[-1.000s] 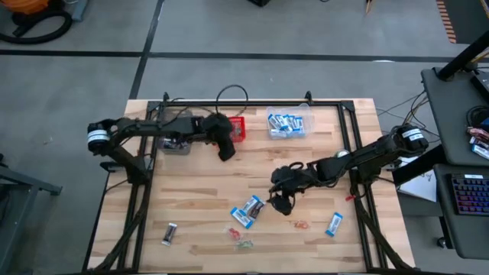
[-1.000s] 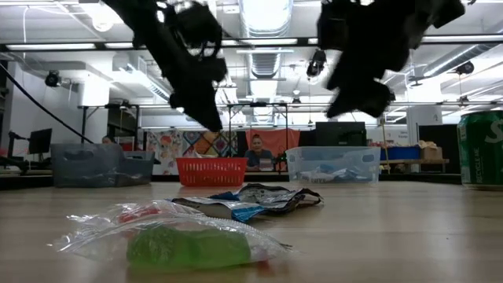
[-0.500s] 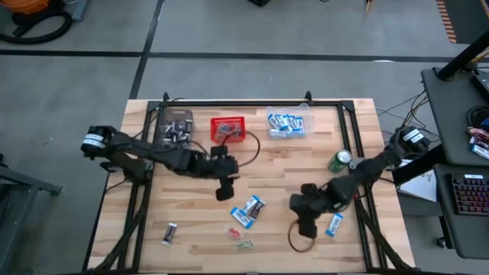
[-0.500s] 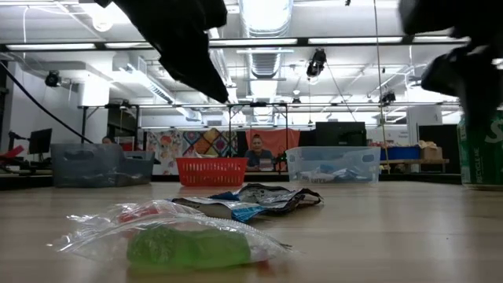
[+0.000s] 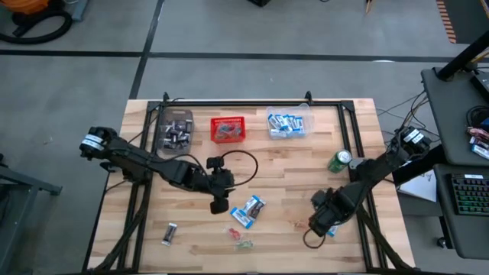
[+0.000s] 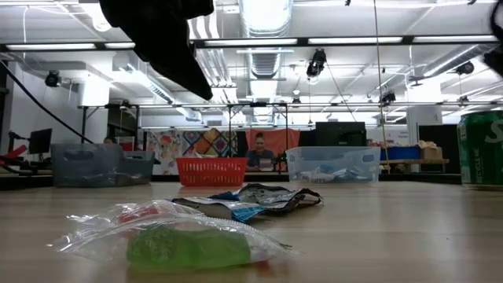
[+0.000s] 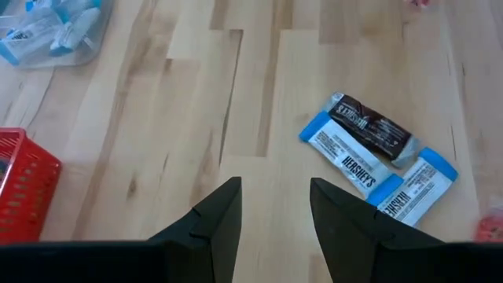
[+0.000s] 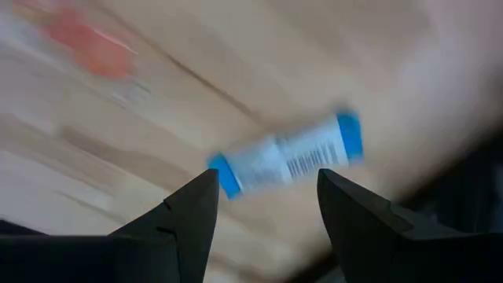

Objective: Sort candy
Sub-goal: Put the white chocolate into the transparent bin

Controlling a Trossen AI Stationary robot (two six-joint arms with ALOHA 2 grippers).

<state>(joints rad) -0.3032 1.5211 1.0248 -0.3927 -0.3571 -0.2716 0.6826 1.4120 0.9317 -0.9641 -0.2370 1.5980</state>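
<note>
My left gripper (image 5: 218, 205) (image 7: 275, 196) is open and empty, well above the table, just left of a cluster of sweets: a dark brown bar (image 7: 369, 130) and two blue-and-white packets (image 7: 346, 161) (image 5: 250, 209). My right gripper (image 5: 321, 225) (image 8: 267, 185) is open and empty over a single blue-and-white packet (image 8: 287, 161) (image 5: 334, 227), which lies flat on the table near the right edge. Red and green twist-wrapped pieces (image 5: 238, 237) (image 6: 185, 244) lie near the front. A lone brown bar (image 5: 170, 233) and a red piece (image 5: 299, 225) rest on the wood.
Along the far edge stand a clear bin of dark bars (image 5: 175, 131), a red mesh basket (image 5: 228, 129) and a clear bin of blue packets (image 5: 288, 124). A green can (image 5: 340, 160) stands at the right. Black cables loop beside both grippers. A person sits beyond the table (image 6: 257, 151).
My left gripper has moved from the red basket toward the near edge and come beside the cluster of sweets. My right gripper has swung from the table's middle toward the near right corner, ending over the lone blue-and-white packet. No sweet has moved.
</note>
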